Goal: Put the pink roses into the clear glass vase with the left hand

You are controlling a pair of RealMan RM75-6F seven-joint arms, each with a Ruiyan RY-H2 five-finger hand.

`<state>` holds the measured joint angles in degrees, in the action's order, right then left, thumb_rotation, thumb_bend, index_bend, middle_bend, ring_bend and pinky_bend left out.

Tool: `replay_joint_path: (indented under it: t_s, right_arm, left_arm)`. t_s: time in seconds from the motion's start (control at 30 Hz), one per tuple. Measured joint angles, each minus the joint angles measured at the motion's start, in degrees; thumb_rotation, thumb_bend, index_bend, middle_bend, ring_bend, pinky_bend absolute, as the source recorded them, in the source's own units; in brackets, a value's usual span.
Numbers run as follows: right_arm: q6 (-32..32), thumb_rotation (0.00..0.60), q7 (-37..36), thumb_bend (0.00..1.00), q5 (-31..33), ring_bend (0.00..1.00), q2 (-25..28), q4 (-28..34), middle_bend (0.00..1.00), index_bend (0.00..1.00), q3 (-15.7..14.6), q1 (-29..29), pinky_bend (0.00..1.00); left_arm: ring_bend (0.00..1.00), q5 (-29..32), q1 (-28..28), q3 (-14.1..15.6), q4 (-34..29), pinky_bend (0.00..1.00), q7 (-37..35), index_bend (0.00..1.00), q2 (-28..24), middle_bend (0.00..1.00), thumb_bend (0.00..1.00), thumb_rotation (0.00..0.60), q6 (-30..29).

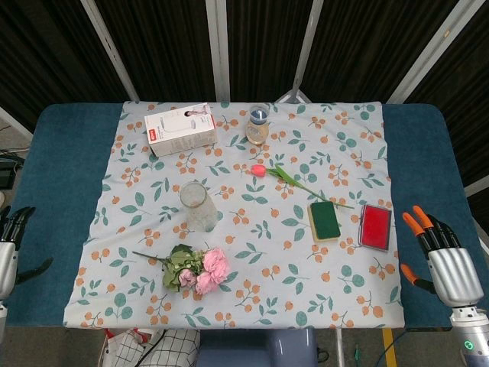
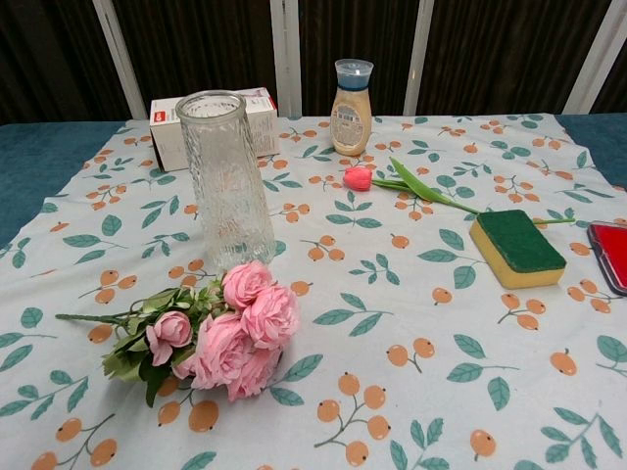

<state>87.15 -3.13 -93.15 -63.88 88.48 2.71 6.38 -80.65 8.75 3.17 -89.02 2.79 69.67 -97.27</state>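
Waiting stage: nothing is being held; the reach is not begun.
Left hand: hanging off the table's left edge, seemingly empty with fingers apart, though it is partly cropped.
Right hand: raised near right, fingers spread.
Pink roses: lying near, blooms pointing right, just in front of the upright clear glass vase.
Next move: left hand reaching right, gripping the stems, tipping them upright over the rim.

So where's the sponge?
In the head view the sponge lies on the right side of the cloth, just left of the red box, below the tulip.
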Motion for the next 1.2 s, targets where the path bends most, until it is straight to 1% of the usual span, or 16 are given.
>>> replay_joint_path:
  t_s: [0.2, 0.47, 0.6, 0.73, 0.93, 1.03, 1.2]
  right_arm:
    - [-0.38, 0.600, 0.36, 0.30, 0.72, 0.07, -0.20, 0.41, 0.04, 0.11, 0.09, 0.00, 0.14]
    - [-0.72, 0.600, 0.41, 0.30, 1.62, 0.07, -0.03, 0.98, 0.04, 0.11, 0.14, -0.12, 0.14]
    - [-0.77, 0.600, 0.08, 0.30, 2.28, 0.07, 0.15, 1.13, 0.04, 0.11, 0.28, -0.25, 0.14]
    - [-1.47, 0.600, -0.28, 0.30, 2.84, 0.07, 0.20, 1.06, 0.04, 0.11, 0.34, -0.11, 0.14]
    - [-1.93, 0.600, -1.11, 0.30, 3.45, 0.07, 0.28, 1.21, 0.04, 0.11, 0.52, 0.05, 0.14]
    - [-1.90, 0.600, -0.91, 0.30, 3.53, 0.07, 0.38, 1.18, 0.04, 0.11, 0.53, 0.02, 0.14]
    - [-2.08, 0.600, -1.13, 0.30, 3.50, 0.07, 0.56, 1.11, 0.04, 0.11, 0.41, 0.04, 0.14]
  left_arm:
    - [0.01, -0.56, -0.48, -0.26, -0.48, 0.16, 0.25, 0.12, -0.17, 0.11, 0.19, 0.600, 1.20]
    - [0.01, -3.62, -0.22, 0.96, -2.70, 0.16, -1.82, 0.11, -1.58, 0.11, 0.17, 0.600, 4.38]
    - [0.01, -3.56, 0.08, 0.63, -3.71, 0.16, -1.04, 0.10, -1.60, 0.11, 0.14, 0.600, 5.61]
    - [0.01, -3.38, 1.48, -0.06, -6.49, 0.16, -0.40, 0.10, -1.78, 0.10, 0.12, 0.600, 8.86]
    - [0.01, -3.04, 5.22, -0.73, -12.26, 0.16, 2.88, 0.09, -2.86, 0.10, 0.12, 0.600, 16.22]
    - [0.01, -2.31, 7.91, -1.23, -15.41, 0.16, 4.07, 0.08, -3.15, 0.10, 0.11, 0.600, 21.40]
    - [0.01, 0.59, 13.03, -1.95, -20.84, 0.16, 4.07, 0.08, -3.53, 0.10, 0.08, 0.600, 32.43]
